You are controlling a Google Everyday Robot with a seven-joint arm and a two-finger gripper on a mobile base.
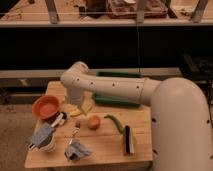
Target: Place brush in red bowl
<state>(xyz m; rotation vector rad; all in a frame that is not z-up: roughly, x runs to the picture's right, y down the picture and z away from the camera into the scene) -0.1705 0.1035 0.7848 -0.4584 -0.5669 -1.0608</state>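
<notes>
The red bowl (45, 106) sits at the left edge of the wooden table (105, 147), plain inside. A slim pale brush (58, 120) lies just right of the bowl's front rim, its lower end running under a grey-blue cloth (42, 135). My gripper (75, 106) hangs from the white arm's wrist, right of the bowl and above the table, over a yellow object (80, 111). The gripper is a short way up and right of the brush and apart from it.
A small orange fruit (93, 121), a green pepper (115, 123) and a black-and-yellow scrubber (128, 139) lie to the right. A metal fork-like utensil (75, 135) and a crumpled cloth (77, 150) are at the front. A green tray (117, 97) lies behind the arm.
</notes>
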